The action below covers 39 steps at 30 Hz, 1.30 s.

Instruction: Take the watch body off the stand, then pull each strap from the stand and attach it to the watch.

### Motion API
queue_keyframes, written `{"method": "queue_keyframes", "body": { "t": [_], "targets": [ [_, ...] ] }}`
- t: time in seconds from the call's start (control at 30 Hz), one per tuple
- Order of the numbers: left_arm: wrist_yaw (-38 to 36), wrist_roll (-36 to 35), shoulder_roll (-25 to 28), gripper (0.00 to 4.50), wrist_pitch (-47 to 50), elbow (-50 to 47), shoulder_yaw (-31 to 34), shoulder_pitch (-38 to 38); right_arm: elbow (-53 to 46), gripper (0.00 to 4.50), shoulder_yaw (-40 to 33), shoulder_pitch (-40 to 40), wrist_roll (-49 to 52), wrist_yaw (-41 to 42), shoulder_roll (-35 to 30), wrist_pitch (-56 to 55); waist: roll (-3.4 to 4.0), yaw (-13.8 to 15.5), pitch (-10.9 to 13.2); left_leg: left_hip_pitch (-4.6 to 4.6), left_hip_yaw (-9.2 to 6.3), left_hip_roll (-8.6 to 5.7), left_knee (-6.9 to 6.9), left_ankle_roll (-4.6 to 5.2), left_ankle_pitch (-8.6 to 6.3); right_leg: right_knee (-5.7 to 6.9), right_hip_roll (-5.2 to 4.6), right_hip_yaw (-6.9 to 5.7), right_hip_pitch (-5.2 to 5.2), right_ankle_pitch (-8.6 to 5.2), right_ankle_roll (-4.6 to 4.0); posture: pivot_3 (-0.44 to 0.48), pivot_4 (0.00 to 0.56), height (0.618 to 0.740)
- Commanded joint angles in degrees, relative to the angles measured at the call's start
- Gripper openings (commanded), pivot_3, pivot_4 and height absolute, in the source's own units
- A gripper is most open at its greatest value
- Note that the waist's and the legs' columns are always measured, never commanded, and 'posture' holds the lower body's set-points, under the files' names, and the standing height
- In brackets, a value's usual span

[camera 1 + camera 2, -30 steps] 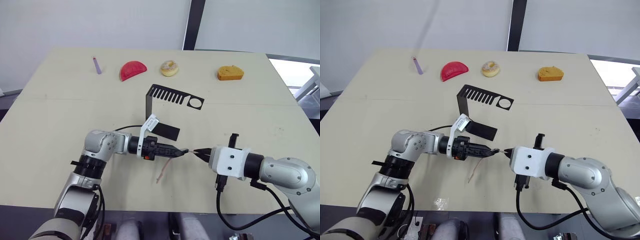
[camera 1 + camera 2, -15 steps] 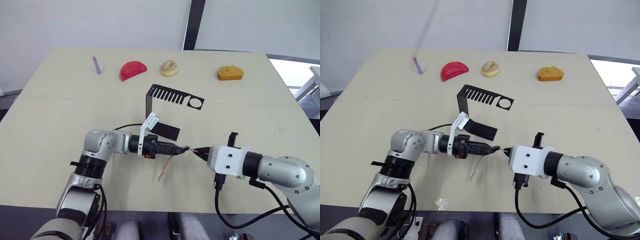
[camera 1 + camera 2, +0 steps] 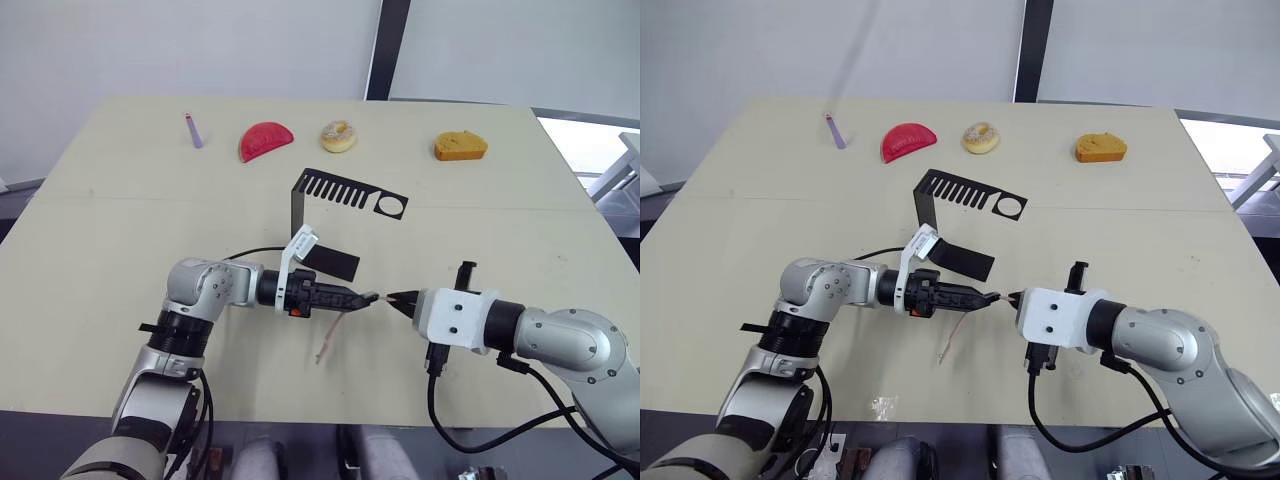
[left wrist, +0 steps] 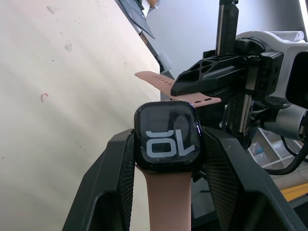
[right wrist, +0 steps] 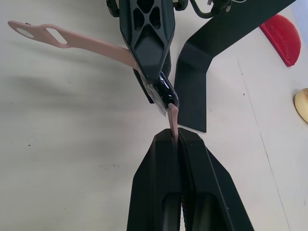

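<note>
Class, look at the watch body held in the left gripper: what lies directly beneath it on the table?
Bare table. The watch body, clamped in the left gripper, is above it. One strap dangles below; the right gripper pinches the other strap, both its ends showing.

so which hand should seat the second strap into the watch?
Right. The right hand is shut on the loose strap, its end already at the watch body. The left hand just clamps the body, first strap hanging.
</note>
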Motion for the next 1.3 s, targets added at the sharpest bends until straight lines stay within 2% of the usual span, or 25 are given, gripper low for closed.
{"method": "queue_keyframes", "body": {
  "t": [0.03,1.3],
  "targets": [
    [-0.5,-2.0,-1.0,1.6,-0.2,-3.4,-0.4,-0.7,-1.3,0.0,0.7,-1.2,0.3,0.4,0.2,0.3,0.0,0.0,0.0,0.0,0.0,0.0,0.0,0.0,0.0,0.0,0.0,0.0,0.0,0.0,0.0,0.0,0.15,0.737],
    [1.9,-2.5,-3.7,1.6,0.1,-4.7,0.4,-0.8,0.2,0.0,2.9,-4.4,-0.2,-0.1,0.4,4.6,0.0,0.0,0.0,0.0,0.0,0.0,0.0,0.0,0.0,0.0,-0.01,0.0,0.0,0.0,0.0,0.0,0.15,0.737]
  ]
}}
